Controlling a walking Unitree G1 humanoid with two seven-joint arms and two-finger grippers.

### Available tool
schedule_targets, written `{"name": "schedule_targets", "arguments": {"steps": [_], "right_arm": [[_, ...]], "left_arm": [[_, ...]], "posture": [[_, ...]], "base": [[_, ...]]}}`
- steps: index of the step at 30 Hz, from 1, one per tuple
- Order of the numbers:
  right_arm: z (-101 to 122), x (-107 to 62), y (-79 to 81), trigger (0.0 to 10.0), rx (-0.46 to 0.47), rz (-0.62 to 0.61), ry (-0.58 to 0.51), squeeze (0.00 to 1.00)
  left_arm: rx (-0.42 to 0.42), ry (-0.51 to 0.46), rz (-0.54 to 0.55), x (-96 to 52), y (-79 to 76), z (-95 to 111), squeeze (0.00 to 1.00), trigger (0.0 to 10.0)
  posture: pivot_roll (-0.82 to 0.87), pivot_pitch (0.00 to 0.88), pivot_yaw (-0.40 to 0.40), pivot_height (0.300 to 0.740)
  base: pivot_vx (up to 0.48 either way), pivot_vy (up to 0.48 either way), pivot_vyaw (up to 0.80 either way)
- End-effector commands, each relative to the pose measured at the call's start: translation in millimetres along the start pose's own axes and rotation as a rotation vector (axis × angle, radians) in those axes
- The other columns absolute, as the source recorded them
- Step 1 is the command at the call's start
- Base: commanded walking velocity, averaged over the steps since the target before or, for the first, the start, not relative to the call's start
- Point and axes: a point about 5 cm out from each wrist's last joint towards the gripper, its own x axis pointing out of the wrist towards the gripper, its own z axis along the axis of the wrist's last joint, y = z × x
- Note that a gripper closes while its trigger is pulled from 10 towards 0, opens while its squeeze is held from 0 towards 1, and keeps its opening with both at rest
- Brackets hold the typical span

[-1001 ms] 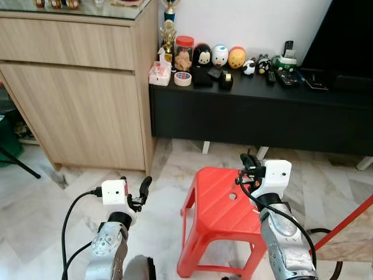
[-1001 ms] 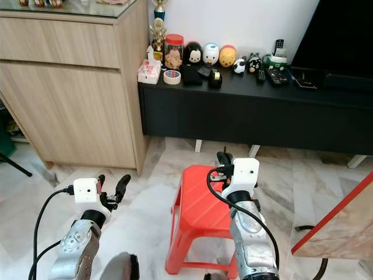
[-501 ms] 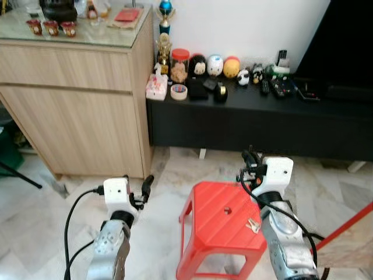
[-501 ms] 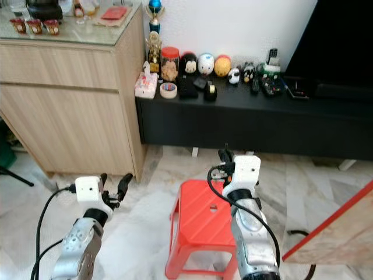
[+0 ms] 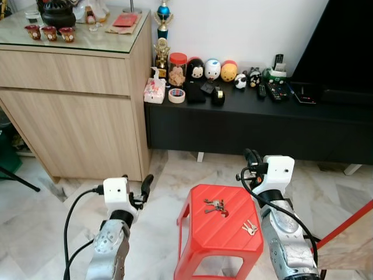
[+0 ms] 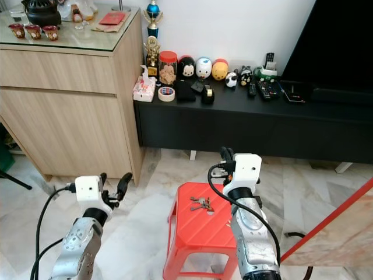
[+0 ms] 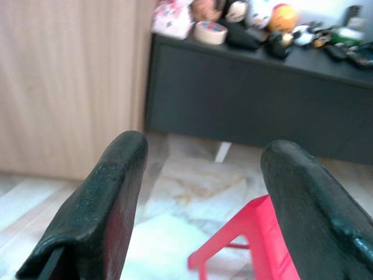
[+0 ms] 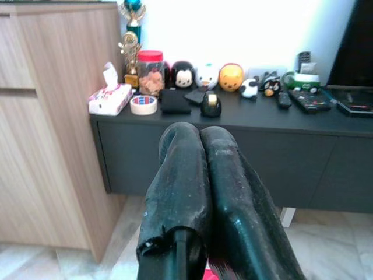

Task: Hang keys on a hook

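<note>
You are looking at two key bunches (image 5: 214, 205) lying on the red stool (image 5: 201, 236), your right gripper (image 5: 250, 157) pressed closed above its far edge and your left gripper (image 5: 135, 188) spread wide beside it.

Bright, even indoor light, head views sharp; the left wrist view's background is softly blurred.

A red stool (image 5: 201, 233) on the marble floor (image 5: 35, 227) carries two key bunches (image 5: 214, 206), well apart.
</note>
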Motion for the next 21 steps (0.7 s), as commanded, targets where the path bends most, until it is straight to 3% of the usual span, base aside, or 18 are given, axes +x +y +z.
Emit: {"name": "schedule_targets", "arguments": {"steps": [1,5,8,21], "right_arm": [[6.7,-1.5,-5.2,10.0,-0.005,-0.013,-0.031,0.00],[2.8,-2.6,-6.6,10.0,-0.020,-0.011,-0.011,0.00],[-15.5,-5.7,-15.5,10.0,-0.043,-0.061,0.081,0.00],[-25.4,-10.0,-17.4,10.0,-0.043,-0.090,0.124,0.00]], "left_arm": [[0.010,0.022,0.005,-3.1,3.0,-5.7,0.00,10.0],[0.013,0.027,0.009,-4.8,5.1,-7.0,0.00,10.0],[0.018,0.043,0.013,-6.6,5.3,-11.0,0.00,10.0],[0.000,0.018,-0.008,-5.8,-0.3,-8.6,0.00,10.0]], "posture": [[0.00,0.006,-0.118,0.740],[0.00,0.006,-0.120,0.740],[0.01,0.006,-0.121,0.740],[0.01,0.007,-0.112,0.740]], "base": [[0.000,0.000,0.00],[0.000,0.000,0.00],[0.000,0.000,0.00],[0.000,0.000,0.00]]}}
